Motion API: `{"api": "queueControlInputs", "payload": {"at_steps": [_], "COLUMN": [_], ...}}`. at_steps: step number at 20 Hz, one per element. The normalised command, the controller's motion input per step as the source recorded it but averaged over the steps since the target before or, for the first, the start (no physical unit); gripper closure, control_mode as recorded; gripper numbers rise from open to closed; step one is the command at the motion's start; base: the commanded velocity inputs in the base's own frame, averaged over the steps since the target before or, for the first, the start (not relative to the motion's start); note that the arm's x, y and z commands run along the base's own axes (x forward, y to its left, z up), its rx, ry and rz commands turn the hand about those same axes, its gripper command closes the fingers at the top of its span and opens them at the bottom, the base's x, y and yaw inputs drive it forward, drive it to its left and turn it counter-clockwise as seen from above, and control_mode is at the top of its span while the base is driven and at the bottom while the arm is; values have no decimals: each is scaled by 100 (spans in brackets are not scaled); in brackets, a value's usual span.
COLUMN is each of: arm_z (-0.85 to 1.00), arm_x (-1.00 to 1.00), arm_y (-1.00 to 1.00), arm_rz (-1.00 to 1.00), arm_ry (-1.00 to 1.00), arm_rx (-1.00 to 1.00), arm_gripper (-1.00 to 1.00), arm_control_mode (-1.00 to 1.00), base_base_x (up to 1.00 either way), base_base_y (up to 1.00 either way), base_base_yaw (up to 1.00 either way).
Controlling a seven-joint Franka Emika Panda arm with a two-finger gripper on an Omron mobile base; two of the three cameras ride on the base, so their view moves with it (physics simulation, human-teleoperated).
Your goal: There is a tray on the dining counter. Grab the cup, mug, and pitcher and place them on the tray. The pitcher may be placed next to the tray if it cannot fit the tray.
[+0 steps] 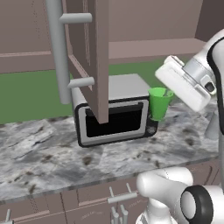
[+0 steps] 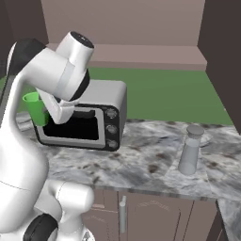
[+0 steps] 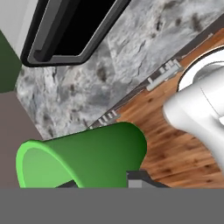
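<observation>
Green and close, the cup (image 3: 83, 157) lies across my hand view, my pincer (image 3: 103, 186) closed narrow on it at its rim. I hold it in the air in front of the marbled counter (image 1: 131, 153), well short of the toaster oven (image 1: 116, 111). Well apart to the right, the pitcher (image 2: 190, 150) stands upright on that counter. An open cabinet door (image 1: 89, 48) hangs over the oven.

The cup (image 1: 159, 103) hangs over the floor in front of the counter (image 1: 131, 153), well short of the toaster oven. The pitcher (image 2: 190, 150) stands on the counter well right of the oven, near the front edge.
</observation>
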Motion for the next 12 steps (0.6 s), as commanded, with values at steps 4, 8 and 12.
{"api": "queueControlInputs", "payload": {"at_steps": [4,8,12], "arm_z": [-12,-19,-19], "arm_x": [-28,-12,-18], "arm_y": [0,0,0], "arm_rz": [0,-1,0], "arm_ry": [2,0,0], "arm_rx": [0,-1,0], "arm_gripper": [100,100,100], "arm_control_mode": [-100,-100,-100], "base_base_x": [0,0,0], "base_base_y": [0,0,0], "base_base_yaw": [0,0,0]}}
